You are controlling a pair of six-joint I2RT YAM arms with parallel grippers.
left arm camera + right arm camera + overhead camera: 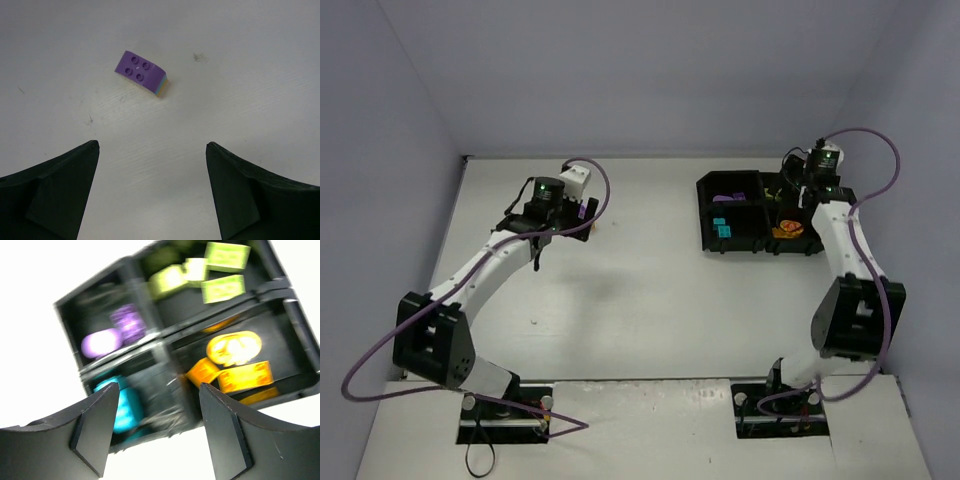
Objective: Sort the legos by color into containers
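Left gripper [152, 147] hangs wide open, empty, over 1 purple brick [140, 71] near the bench's [640, 300] far edge, left of middle. Right gripper [160, 390], jaws apart and empty, hovers over the 4-compartment tray [704, 215] by the far right corner.

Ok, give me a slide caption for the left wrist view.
Open left gripper hovering near a purple brick lying on the white table.
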